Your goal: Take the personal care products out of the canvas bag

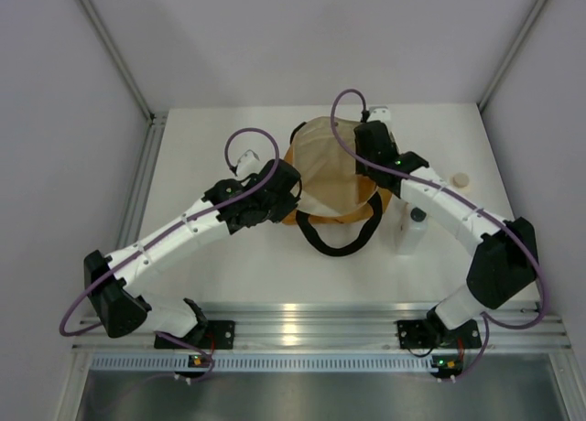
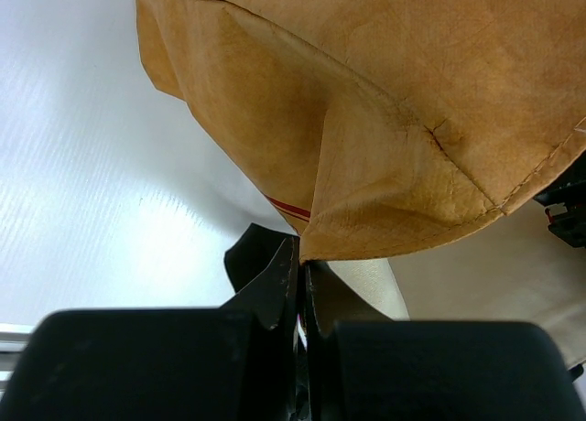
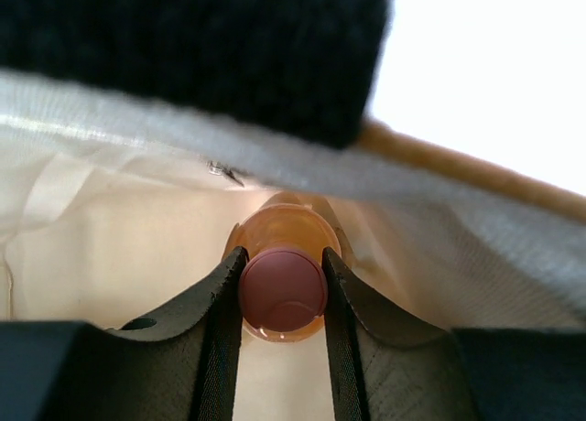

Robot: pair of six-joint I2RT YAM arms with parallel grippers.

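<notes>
Toward the far edge of the surface (image 1: 229,265), about midway along it, the canvas bag (image 1: 322,169) lies with its cream lining (image 3: 110,247) showing and one black loop handle (image 1: 335,242) trailing toward the near edge. The left tool (image 2: 302,256) has its jaws together on a folded corner of the bag's tan fabric, pinning that side. The right tool (image 3: 283,253) is inside the bag, clamped on the orange bottle (image 3: 284,224): its two fingers press either side of the pink cap (image 3: 282,293), and the translucent body points deeper into the bag.

Outside the bag, a white bottle (image 1: 413,232) stands toward the right edge, just beside the right forearm, and a small cream-beige round item (image 1: 461,178), probably the wide-capped bottle, sits nearer that edge. No yellow-green bottle is in view.

The step in hand looks like drawing the orange bottle out. The hold is on a smooth, round cap, so the bottle could pivot or slip. A slow, straight withdrawal back along the tool's own line seems best. The lining hem and a handle strap hang close above the fingers and could snag. The left clamp should hold firm so the fabric does not follow. The bottle should be set down well apart from the white bottle.
</notes>
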